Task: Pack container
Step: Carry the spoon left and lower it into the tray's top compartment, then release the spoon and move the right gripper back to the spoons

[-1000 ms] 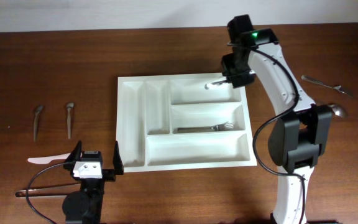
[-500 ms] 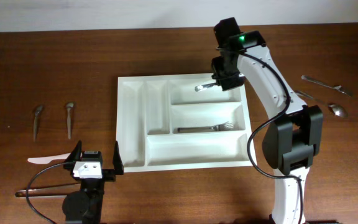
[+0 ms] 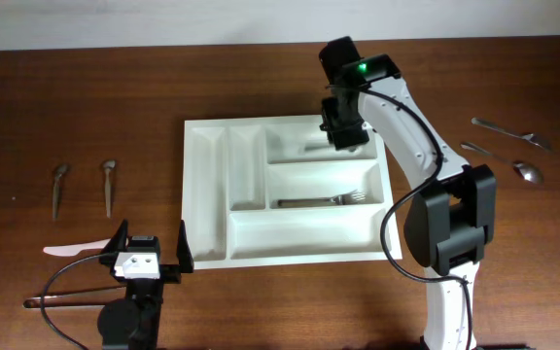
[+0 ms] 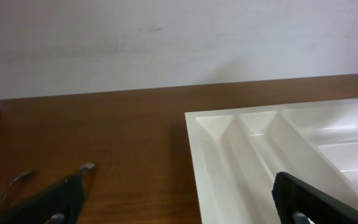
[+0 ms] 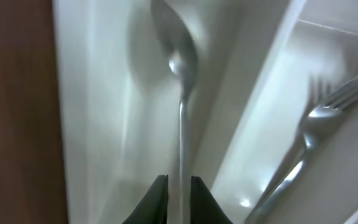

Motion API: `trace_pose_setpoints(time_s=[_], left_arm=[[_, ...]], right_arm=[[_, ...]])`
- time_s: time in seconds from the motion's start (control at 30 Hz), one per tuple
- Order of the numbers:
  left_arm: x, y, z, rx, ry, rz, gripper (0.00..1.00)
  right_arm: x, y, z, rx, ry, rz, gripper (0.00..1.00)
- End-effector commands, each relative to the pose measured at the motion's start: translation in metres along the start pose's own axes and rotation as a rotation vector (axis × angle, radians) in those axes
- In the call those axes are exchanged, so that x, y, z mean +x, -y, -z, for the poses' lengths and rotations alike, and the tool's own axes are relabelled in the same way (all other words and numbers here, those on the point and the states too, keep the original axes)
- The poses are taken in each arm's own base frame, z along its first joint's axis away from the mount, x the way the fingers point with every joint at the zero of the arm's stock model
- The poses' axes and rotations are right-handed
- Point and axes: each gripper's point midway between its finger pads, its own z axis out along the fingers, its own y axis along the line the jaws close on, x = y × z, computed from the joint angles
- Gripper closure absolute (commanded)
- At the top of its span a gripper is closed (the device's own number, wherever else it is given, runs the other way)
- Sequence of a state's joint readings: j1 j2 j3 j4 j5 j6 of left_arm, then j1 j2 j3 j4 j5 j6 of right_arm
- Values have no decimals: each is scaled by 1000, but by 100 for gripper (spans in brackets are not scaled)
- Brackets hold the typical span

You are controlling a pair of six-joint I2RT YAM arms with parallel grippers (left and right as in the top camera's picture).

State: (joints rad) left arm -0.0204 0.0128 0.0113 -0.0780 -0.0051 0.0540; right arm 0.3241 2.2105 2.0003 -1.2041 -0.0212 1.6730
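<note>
A white cutlery tray (image 3: 207,194) with several compartments lies mid-table. My right gripper (image 3: 343,131) hangs over its top right compartment, just opening to let go of the handle of a metal spoon (image 5: 180,74); the bowl points right, just above the compartment floor. A fork (image 3: 327,201) lies in the middle right compartment and also shows in the right wrist view (image 5: 316,124). My left gripper (image 3: 151,255) is open and empty at the tray's front left corner; the left wrist view shows its fingertips (image 4: 179,202) and the tray (image 4: 229,155).
Two small spoons (image 3: 58,185) (image 3: 109,183) and a white plastic knife (image 3: 71,249) lie left of the tray. Black tongs (image 3: 66,297) lie at the front left. More metal cutlery (image 3: 509,130) (image 3: 527,171) lies at the far right.
My right gripper has moved left with the spoon, from the tray's top right corner to over the top right compartment. The left arm has not moved.
</note>
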Motion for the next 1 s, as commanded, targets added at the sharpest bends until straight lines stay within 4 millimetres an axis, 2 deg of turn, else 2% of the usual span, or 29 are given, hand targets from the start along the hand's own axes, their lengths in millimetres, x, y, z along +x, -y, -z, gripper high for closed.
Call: trace_pose_setpoints(time_s=[0.0, 0.1, 0.2, 0.23, 0.33, 0.37, 0.43, 0.6, 0.7, 0.8, 0.87, 0.93, 0.97], left_arm=[[1, 0, 0, 0, -1, -16, 1], [1, 0, 0, 0, -1, -16, 1], [1, 0, 0, 0, -1, -16, 1], [1, 0, 0, 0, -1, -16, 1], [1, 0, 0, 0, -1, -16, 1], [1, 0, 0, 0, -1, -16, 1], [1, 0, 0, 0, -1, -16, 1], [1, 0, 0, 0, -1, -16, 1], [1, 0, 0, 0, -1, -16, 1], [1, 0, 0, 0, -1, -16, 1], [1, 0, 0, 0, -1, -16, 1], [1, 0, 0, 0, -1, -16, 1], [1, 0, 0, 0, -1, -16, 1]], right_arm=[[-1, 8, -9, 32, 14, -28, 85], [-2, 7, -9, 31, 16, -11, 83], [-4, 7, -9, 32, 25, 0, 76], [-5, 8, -9, 33, 33, 2, 65], [-19, 10, -8, 42, 64, -16, 23], [-27, 12, -7, 51, 70, -31, 15], [-45, 13, -6, 61, 73, -45, 9], [-117, 11, 3, 44, 90, -29, 7], [-176, 16, 13, 22, 109, -95, 6], [-233, 33, 19, 6, 102, -231, 0], [-265, 45, 23, -16, 87, -314, 1], [-296, 64, 27, -19, 77, -384, 1], [-312, 77, 29, -8, 79, -363, 1]])
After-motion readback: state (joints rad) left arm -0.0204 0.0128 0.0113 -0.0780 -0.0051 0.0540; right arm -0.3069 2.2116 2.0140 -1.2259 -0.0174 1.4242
